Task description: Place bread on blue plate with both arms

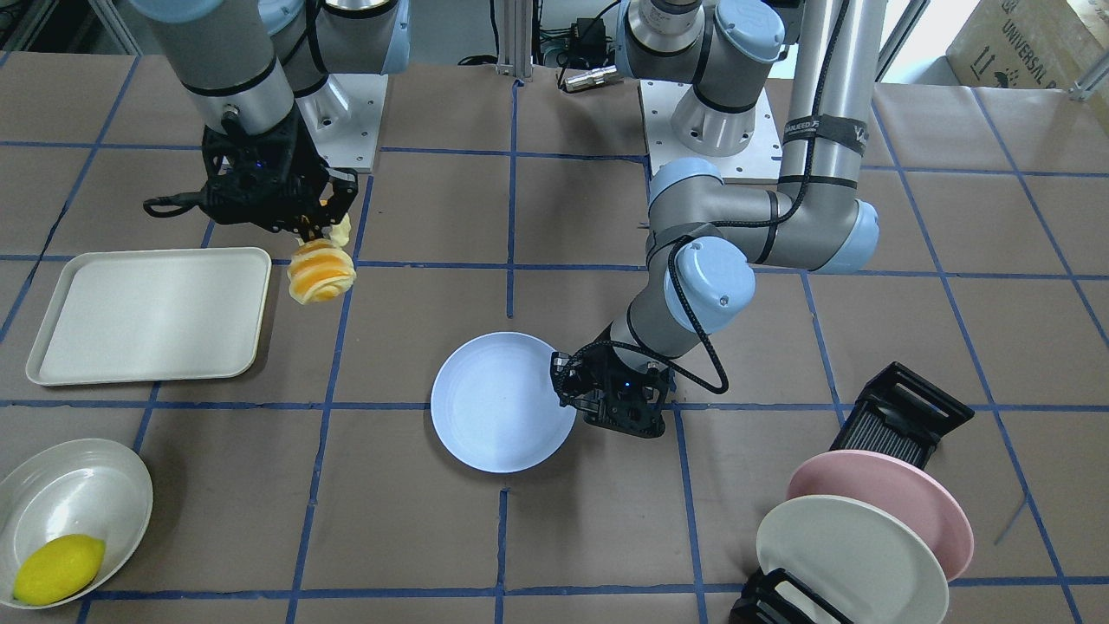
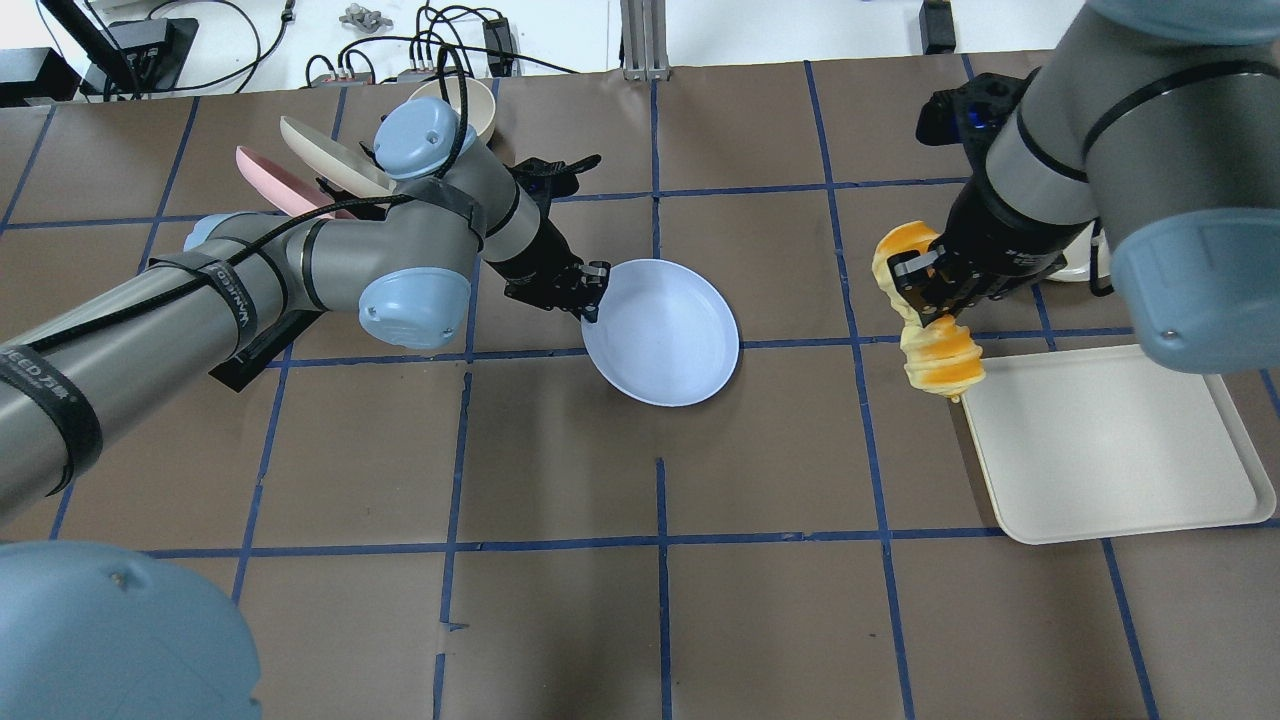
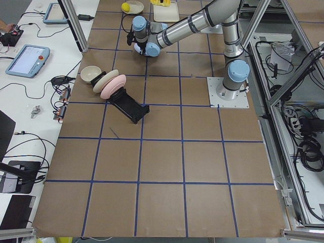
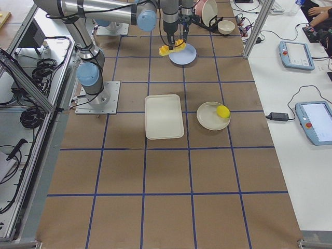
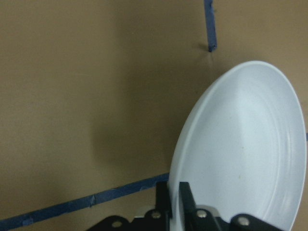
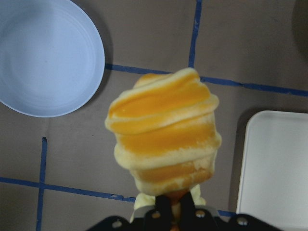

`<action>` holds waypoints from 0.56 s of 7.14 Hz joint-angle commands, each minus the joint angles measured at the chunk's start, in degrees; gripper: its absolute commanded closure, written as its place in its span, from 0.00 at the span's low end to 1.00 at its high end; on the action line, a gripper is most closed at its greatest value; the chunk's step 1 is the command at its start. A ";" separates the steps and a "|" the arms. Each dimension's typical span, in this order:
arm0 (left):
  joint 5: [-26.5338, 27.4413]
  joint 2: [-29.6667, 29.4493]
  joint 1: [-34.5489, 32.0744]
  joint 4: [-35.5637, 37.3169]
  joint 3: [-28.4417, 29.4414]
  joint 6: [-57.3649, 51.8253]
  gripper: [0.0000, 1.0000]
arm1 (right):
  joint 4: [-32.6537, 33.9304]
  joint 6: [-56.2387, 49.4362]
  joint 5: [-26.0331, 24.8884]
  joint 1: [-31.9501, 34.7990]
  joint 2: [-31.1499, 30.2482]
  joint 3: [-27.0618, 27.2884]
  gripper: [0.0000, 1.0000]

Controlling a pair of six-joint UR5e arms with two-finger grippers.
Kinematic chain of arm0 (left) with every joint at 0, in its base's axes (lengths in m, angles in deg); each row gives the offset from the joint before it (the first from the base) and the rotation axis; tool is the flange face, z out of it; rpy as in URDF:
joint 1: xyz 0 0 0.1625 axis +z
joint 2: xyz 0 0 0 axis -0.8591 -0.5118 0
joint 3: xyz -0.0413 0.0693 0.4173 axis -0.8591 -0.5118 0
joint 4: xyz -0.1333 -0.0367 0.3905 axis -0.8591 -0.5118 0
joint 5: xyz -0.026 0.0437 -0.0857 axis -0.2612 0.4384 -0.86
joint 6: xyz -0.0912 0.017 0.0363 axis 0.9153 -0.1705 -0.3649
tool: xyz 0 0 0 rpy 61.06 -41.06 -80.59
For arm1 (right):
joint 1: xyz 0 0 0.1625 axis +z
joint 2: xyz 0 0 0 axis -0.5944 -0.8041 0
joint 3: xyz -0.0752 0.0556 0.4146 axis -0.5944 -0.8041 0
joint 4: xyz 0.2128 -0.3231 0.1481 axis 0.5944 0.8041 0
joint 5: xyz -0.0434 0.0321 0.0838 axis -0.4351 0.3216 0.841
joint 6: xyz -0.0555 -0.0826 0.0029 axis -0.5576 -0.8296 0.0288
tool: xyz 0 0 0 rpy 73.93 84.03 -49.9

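The blue plate [image 2: 665, 330] is in mid-table, its rim in my left gripper [image 2: 592, 290], which is opening; the plate [image 1: 502, 400] looks tilted, and the left wrist view shows the rim [image 5: 231, 159] between the jaws. My right gripper [image 2: 925, 285] is shut on the bread [image 2: 930, 320], an orange and cream ridged loaf, held in the air beside the tray's corner. In the front view the bread [image 1: 321, 270] hangs below the gripper [image 1: 316, 227]. In the right wrist view the bread [image 6: 166, 134] fills the centre, with the plate [image 6: 45, 55] at upper left.
A cream tray [image 2: 1105, 445] lies under my right arm. A white bowl [image 1: 74, 507] with a yellow lemon [image 1: 59, 568] sits near the front edge. A pink plate [image 1: 892, 503] and a cream plate [image 1: 845, 555] stand in a black rack [image 1: 901, 416] beside my left arm.
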 commanded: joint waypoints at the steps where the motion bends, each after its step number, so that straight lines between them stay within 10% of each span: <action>1: 2.98 4.11 3.41 -1.77 0.34 -0.06 0.10 | 3.84 1.39 0.07 3.41 2.68 -0.13 0.97; 4: 12.45 11.93 4.74 -15.26 2.78 -0.76 0.06 | 6.02 1.48 2.09 4.11 5.74 -0.66 0.97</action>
